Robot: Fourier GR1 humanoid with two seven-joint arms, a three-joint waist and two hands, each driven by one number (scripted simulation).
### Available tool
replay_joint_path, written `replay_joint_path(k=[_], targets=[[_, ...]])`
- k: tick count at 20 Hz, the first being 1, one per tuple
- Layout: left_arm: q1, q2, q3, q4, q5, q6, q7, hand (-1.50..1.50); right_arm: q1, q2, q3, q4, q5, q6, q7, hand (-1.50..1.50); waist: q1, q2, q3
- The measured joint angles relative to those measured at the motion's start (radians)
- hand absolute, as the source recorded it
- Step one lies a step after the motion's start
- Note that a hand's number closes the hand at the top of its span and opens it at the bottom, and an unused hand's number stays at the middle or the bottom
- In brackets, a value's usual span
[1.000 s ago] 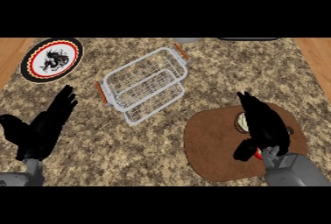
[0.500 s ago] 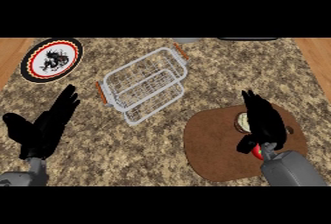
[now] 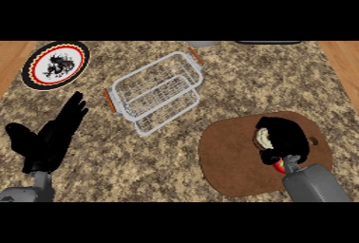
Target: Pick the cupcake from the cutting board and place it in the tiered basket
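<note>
We see R hand (image 3: 284, 140) curled over cupcake (image 3: 265, 138), lower right; mostly hidden, orientation unclear. L hand (image 3: 49, 137) open.

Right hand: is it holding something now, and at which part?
The right hand is curled over the cupcake on the cutting board, covering its top and right side. The left hand holds nothing.

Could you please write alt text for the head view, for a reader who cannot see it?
The right hand curls over the cupcake on the brown cutting board. The wire tiered basket sits at centre, and the left hand rests open at left.
</note>
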Motion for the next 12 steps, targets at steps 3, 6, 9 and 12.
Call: replay_joint_path(k=[3, 6, 9, 12], targets=[[0.006, 0.003, 0.021, -0.021, 0.005, -0.020, 0.014, 0.00, -0.007, -0.002, 0.003, 0.014, 0.032, 0.022, -0.024, 1.50, 0.001, -0.001, -0.001], [0.007, -0.021, 0.015, -0.028, -0.019, -0.016, 0.018, 0.00, -0.003, -0.008, 0.005, 0.017, 0.071, 0.019, -0.062, 1.50, 0.001, -0.001, -0.001], [0.011, -0.030, 0.026, -0.028, -0.029, -0.023, 0.022, 0.00, -0.002, 0.008, 0.019, 0.025, 0.132, -0.013, -0.077, 1.50, 0.001, -0.003, -0.002], [0.017, -0.027, 0.041, -0.014, -0.027, -0.032, 0.010, 0.00, 0.089, 0.052, 0.043, -0.061, 0.199, -0.064, 0.042, 1.50, -0.012, -0.008, -0.004]])
